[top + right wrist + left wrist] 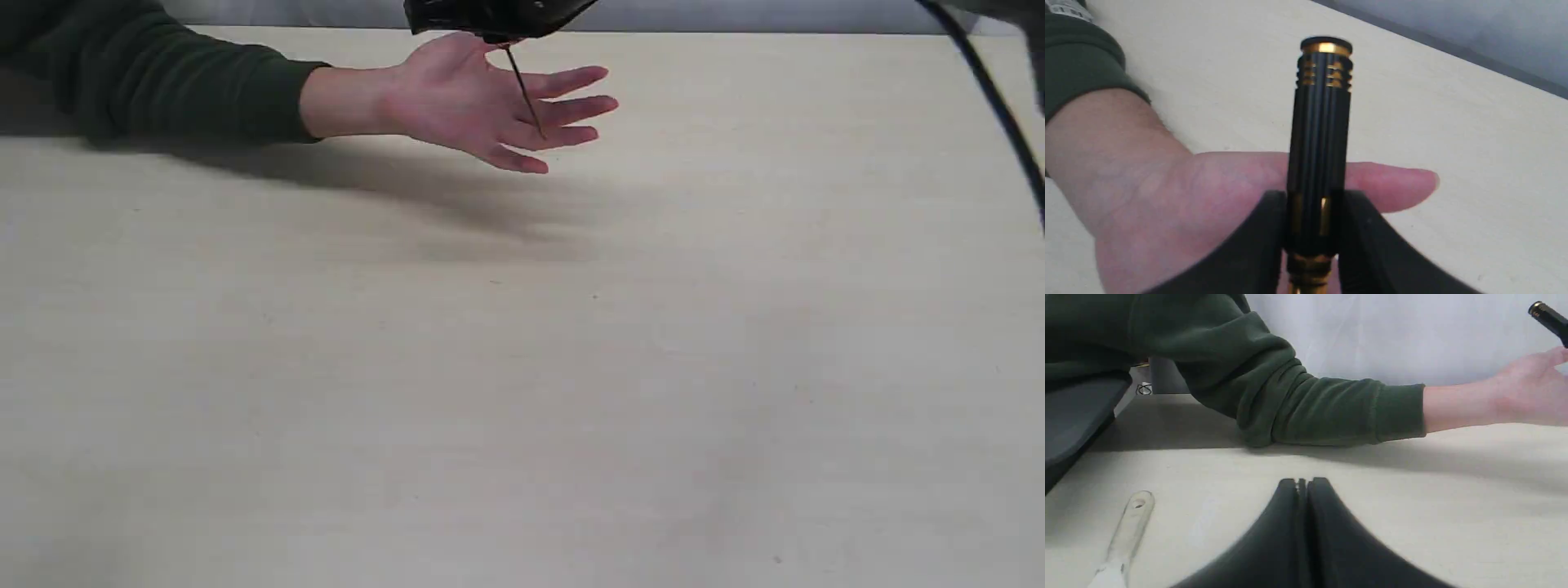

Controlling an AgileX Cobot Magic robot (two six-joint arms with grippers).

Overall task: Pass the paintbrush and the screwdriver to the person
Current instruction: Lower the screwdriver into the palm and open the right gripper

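The person's open hand (473, 106) reaches in from the far left, palm up, in a dark green sleeve (1290, 404). My right gripper (506, 37) hangs just above the palm, shut on the screwdriver (1318, 134) by its black handle near the gold collar. The thin shaft (526, 94) slants down across the fingers. In the right wrist view the hand (1167, 204) lies right behind the gripper (1312, 208). The paintbrush (1128, 526) lies flat on the table beside my left gripper (1302, 484), which is shut and empty. Only its clear plastic handle with the hole shows.
The pale wooden table (522, 392) fills the exterior view. A black cable (996, 106) hangs at the far right. A dark grey flat panel (1077, 416) stands at the table's edge near the person's sleeve. A pale wall (1412, 335) rises behind.
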